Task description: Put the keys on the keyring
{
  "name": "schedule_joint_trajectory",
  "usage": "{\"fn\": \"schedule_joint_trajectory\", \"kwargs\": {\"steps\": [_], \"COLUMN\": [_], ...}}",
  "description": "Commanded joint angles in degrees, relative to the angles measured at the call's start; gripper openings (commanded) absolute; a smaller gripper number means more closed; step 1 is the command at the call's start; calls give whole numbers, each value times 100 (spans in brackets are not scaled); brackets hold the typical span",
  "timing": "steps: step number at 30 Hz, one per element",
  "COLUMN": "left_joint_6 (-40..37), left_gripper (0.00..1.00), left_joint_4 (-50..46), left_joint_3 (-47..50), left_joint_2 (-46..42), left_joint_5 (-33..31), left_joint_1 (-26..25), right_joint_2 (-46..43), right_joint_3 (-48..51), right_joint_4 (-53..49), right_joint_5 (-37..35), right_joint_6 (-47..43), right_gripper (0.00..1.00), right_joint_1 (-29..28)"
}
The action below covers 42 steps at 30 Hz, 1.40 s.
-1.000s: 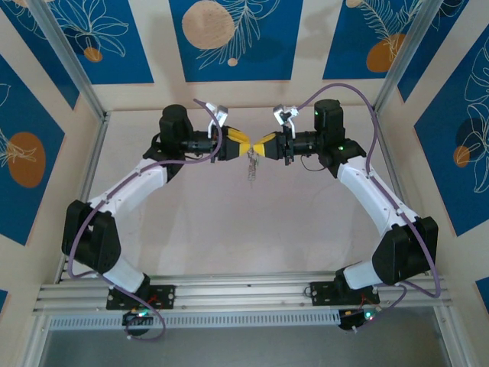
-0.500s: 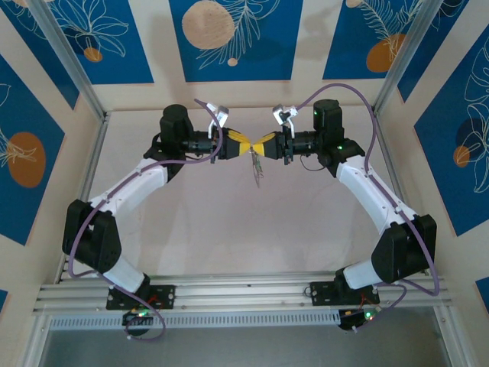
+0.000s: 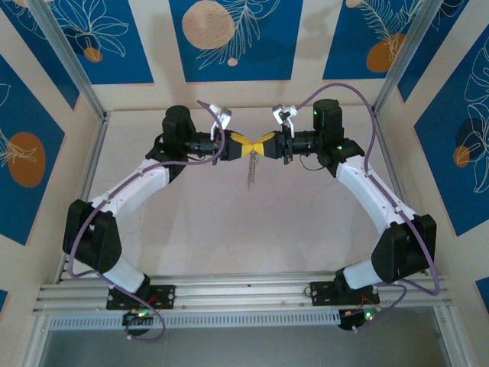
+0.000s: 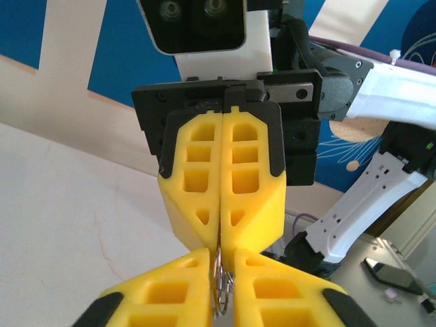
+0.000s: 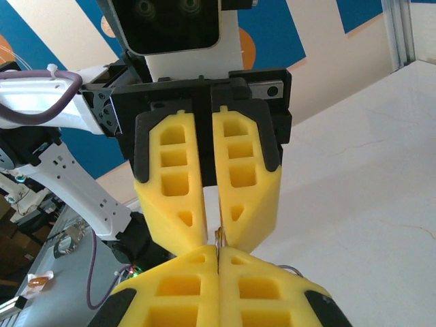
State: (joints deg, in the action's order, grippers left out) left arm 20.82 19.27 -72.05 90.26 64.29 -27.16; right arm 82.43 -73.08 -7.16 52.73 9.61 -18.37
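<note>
The two arms meet tip to tip in mid-air above the far half of the pale surface (image 3: pixel 229 222). The left end effector (image 3: pixel 249 144) and the right end effector (image 3: pixel 259 144) point straight at each other, and their yellow fingertips are almost touching.

The keys (image 3: pixel 250 170) hang in a thin silvery bunch directly below that meeting point, clear of the surface. In the left wrist view, the left end effector is closing on small silver loops of the bunch, which show between its fingertips (image 4: pixel 191 272). In the right wrist view, the right end effector is fully closed. A thin grey metal edge sticks up from its tip, and as far as I can tell this is the keyring (image 5: pixel 218 237) seen edge-on.

Each wrist camera looks mostly at the other arm's yellow fingers, so those fingers hide most of the metal.

Purple cables (image 3: pixel 359 107) loop over both forearms. Blue wall panels (image 3: pixel 233 38) printed with leaves and orange discs stand behind and to both sides, with aluminium posts (image 3: pixel 69 65) at the corners. A slotted rail (image 3: pixel 244 294) carries the arm bases at the near edge.
</note>
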Motion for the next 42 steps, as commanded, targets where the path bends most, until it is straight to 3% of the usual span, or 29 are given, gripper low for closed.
{"fn": "schedule_joint_trajectory", "kwargs": {"steps": [1, 4, 7, 10, 14, 22, 29, 42], "left_joint_6": [61, 155, 291, 432, 751, 1421, 1883, 2119], "left_gripper": [3, 0, 0, 0, 0, 0, 0, 0], "left_joint_4": [283, 464, 730, 1022, 1558, 2630, 3283, 3553], "left_joint_3": [-105, -42, 70, 205, 464, 916, 1109, 1084], "left_joint_2": [88, 73, 39, -15, -92, -181, -175, -158], "left_joint_5": [71, 30, -78, -205, -390, -541, -543, -497], "left_joint_1": [-35, -34, -33, -35, -35, -49, -66, -149], "right_joint_2": [-3, -37, -225, -520, -971, -1825, -2125, -1729], "right_joint_3": [-131, -104, 145, 573, 1157, 2326, 2670, 2374], "right_joint_4": [54, 64, 434, 1068, 1571, 2273, 2359, 2351], "right_joint_5": [76, -19, -69, -52, -218, -1664, -2690, -2900], "right_joint_6": [68, 104, 437, 910, 1283, 1631, 1409, 1133], "right_gripper": [0, 0, 26, 38, 39, 44, 49, 50], "right_joint_1": [-27, 1, 189, 441, 563, 211, -203, -432]}}
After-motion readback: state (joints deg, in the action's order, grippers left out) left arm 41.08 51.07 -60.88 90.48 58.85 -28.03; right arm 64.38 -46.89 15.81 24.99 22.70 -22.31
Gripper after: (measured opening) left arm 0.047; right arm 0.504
